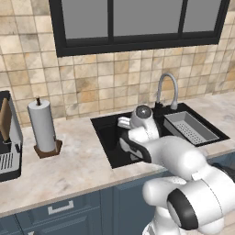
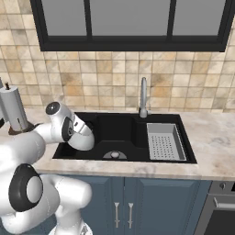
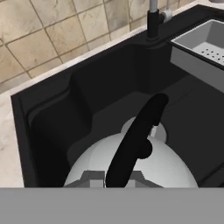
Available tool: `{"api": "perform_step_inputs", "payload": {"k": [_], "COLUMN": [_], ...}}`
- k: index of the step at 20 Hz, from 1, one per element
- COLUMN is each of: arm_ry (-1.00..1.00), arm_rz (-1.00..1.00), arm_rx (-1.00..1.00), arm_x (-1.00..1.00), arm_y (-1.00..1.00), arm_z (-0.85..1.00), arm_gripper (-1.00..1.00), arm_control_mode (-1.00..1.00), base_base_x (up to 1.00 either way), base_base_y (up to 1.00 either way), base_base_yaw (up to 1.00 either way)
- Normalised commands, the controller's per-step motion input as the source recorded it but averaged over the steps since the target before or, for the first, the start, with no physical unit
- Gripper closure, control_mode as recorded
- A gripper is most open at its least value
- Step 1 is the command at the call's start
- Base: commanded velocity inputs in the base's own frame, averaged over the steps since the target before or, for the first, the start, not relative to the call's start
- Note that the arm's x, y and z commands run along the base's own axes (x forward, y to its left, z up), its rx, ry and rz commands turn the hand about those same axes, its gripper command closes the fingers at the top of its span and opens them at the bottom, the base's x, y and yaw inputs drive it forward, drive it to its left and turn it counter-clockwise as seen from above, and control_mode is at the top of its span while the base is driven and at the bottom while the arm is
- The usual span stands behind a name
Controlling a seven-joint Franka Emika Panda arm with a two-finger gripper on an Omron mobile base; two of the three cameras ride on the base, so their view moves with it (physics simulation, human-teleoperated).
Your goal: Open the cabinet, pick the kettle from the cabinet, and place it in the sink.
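Observation:
The whitish-grey kettle (image 3: 170,164) with its black arched handle (image 3: 139,131) sits close under the hand, inside the left part of the black sink (image 3: 83,105). The round drain (image 3: 159,129) peeks out behind it. My arm bends down from the counter into the sink (image 1: 106,134), and its wrist (image 2: 79,132) is low over the basin's left end (image 2: 120,128). The fingers are hidden; the handle runs straight down to where they are, so the gripper looks shut on it. The wall cabinet is out of view.
A grey strainer tray (image 1: 190,126) (image 2: 165,140) fills the sink's right part. The chrome faucet (image 1: 167,87) (image 2: 143,98) stands behind the basin. A paper towel roll (image 1: 42,126) and a coffee machine (image 1: 7,137) stand on the counter to the left.

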Motion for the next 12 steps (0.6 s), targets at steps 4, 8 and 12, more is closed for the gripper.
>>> {"api": "perform_step_inputs", "payload": {"k": [4,8,12], "arm_ry": [0.00,-0.01,-0.02], "arm_rz": [-0.06,-0.05,-0.04], "arm_rx": [-0.02,-0.03,-0.06], "arm_x": [0.19,0.19,0.18], "arm_y": [0.00,0.00,-0.01], "arm_z": [-0.13,-0.19,-0.16], "arm_gripper": [1.00,1.00,1.00], "arm_control_mode": [-1.00,-1.00,-1.00], "base_base_x": [0.00,0.00,0.00], "base_base_y": [0.00,0.00,0.00], "base_base_yaw": [0.00,0.00,0.00]}}
